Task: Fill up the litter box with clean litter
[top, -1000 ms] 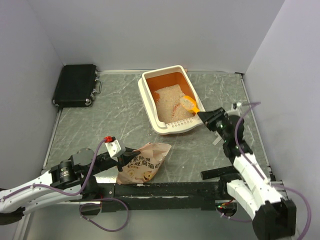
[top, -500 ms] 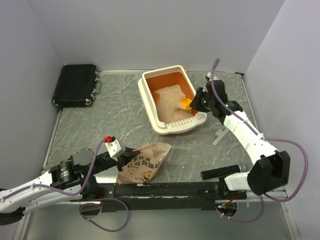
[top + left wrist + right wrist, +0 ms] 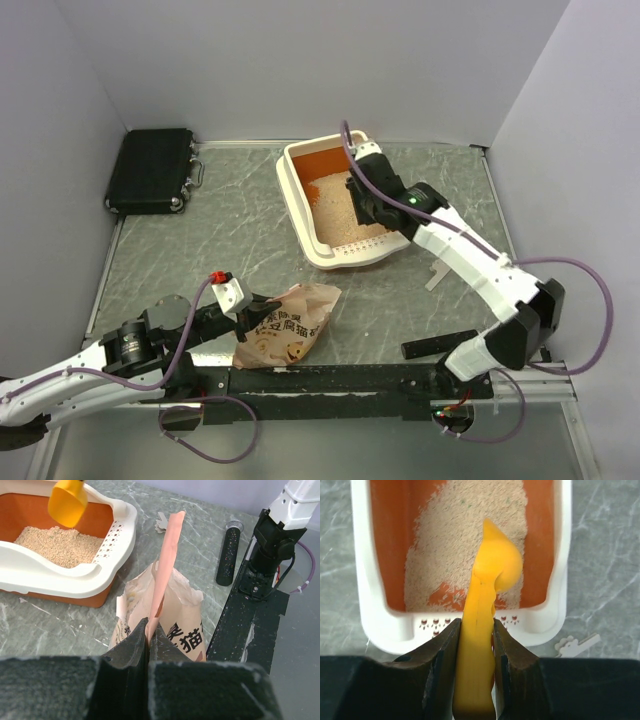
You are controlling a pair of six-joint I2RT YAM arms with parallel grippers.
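The litter box (image 3: 345,256) lies far out on the table (image 3: 200,250), directly beneath the right gripper (image 3: 475,627). Nearest the bases, the left gripper (image 3: 149,630) is clenched on the peach bag (image 3: 170,610). Farther out, the right gripper grasps the yellow scoop (image 3: 492,565), whose bowl hangs over the clean litter (image 3: 455,555) inside.

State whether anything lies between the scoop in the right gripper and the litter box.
Nothing visible does. The right gripper holds the scoop over the open litter box, with only clean litter beneath it.
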